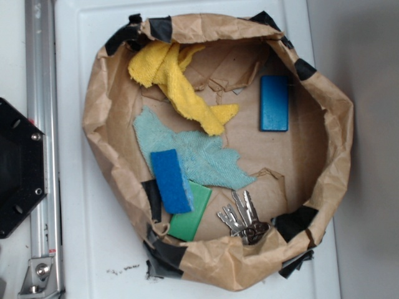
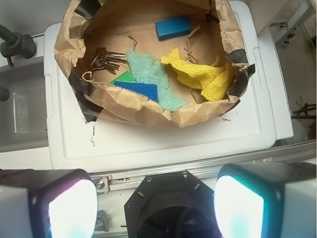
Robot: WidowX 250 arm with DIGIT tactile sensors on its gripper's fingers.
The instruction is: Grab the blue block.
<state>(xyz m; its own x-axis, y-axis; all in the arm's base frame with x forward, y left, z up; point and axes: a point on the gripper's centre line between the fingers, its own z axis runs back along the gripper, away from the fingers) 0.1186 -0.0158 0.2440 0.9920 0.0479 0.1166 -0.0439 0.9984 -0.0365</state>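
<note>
The blue block (image 1: 274, 103) lies flat on the floor of a rolled-down brown paper bag (image 1: 103, 112), near its right wall; in the wrist view the blue block (image 2: 173, 27) shows at the far side of the bag (image 2: 148, 111). My gripper (image 2: 156, 203) is open, its two fingers wide apart with nothing between them. It hangs over the black robot base (image 2: 171, 208), well short of the bag and far from the block. The gripper does not appear in the exterior view.
Inside the bag lie a yellow cloth (image 1: 177, 84), a teal cloth (image 1: 199, 156), a bright blue sponge on a green piece (image 1: 171, 180) and a bunch of keys (image 1: 243, 218). The bag stands on a white lid (image 2: 148, 144). A metal rail (image 1: 40, 143) runs along the left.
</note>
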